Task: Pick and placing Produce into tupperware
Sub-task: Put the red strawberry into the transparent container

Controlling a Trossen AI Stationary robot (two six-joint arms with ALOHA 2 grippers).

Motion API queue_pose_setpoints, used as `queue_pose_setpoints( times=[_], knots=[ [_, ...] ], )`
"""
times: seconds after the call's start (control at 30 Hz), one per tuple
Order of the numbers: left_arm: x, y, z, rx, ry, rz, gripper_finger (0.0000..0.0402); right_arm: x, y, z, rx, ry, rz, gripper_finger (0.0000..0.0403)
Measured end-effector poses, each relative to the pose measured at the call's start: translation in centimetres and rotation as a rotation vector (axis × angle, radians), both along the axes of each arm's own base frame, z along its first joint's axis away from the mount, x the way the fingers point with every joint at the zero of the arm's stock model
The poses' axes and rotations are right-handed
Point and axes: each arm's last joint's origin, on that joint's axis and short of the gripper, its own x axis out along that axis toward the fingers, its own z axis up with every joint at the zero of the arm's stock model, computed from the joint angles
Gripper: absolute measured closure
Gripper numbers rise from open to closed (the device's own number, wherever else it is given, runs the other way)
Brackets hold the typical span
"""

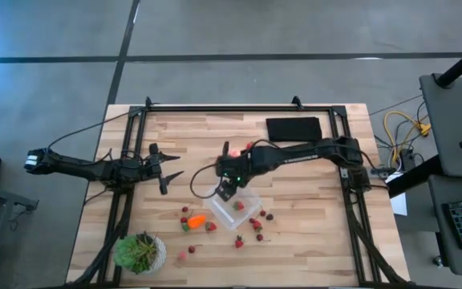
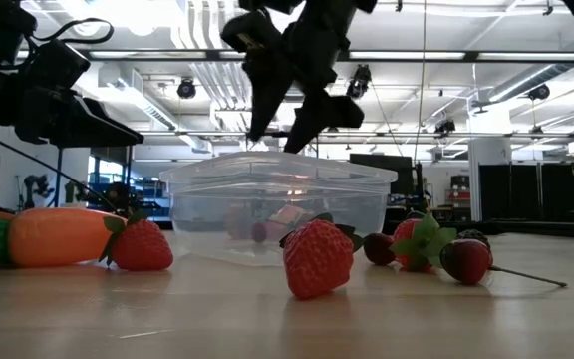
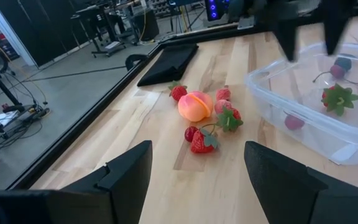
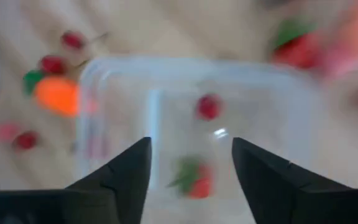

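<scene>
While your right gripper (image 4: 190, 171) hangs open and empty over the container (image 1: 236, 210), with a strawberry and a cherry inside, watch it: dropping lower could clip the rim and tip it.

A light wooden desk (image 1: 311, 233) carries a clear tupperware (image 1: 235, 210) near its middle, a black pad (image 1: 293, 128) toward the far edge, a potted plant (image 1: 140, 252) at a near corner, and scattered strawberries (image 1: 257, 225) around an orange carrot (image 1: 196, 220).
</scene>
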Motion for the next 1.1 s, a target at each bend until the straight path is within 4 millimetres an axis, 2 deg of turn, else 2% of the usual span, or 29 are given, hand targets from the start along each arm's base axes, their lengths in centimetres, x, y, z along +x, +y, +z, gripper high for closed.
queue_pose_setpoints(
  times=[0.1,0.23,0.37,0.47,0.67,0.93,1.1],
  knots=[
    [0.0,0.0,0.0,0.0,0.0,0.0,0.016,-1.0,-2.3,1.6,-0.121,0.082,-0.085,0.0163],
    [0.0,0.0,0.0,0.0,0.0,0.0,0.016,-2.8,-6.6,2.8,-0.105,0.233,-0.17,0.0155],
    [0.0,0.0,0.0,0.0,0.0,0.0,0.016,-3.9,-10.7,1.8,-0.087,0.291,-0.245,0.0154],
    [0.0,0.0,0.0,0.0,0.0,0.0,0.016,-4.6,-12.9,0.4,-0.082,0.31,-0.271,0.0154],
    [0.0,0.0,0.0,0.0,0.0,0.0,0.016,-5.0,-14.5,-1.5,-0.027,0.289,-0.318,0.0154],
    [0.0,0.0,0.0,0.0,0.0,0.0,0.016,-4.4,-16.4,-2.8,-0.018,0.134,-0.451,0.0159],
    [0.0,0.0,0.0,0.0,0.001,0.0,0.016,-5.6,-17.0,-4.3,0.028,0.199,-0.552,0.0159]
  ],
)
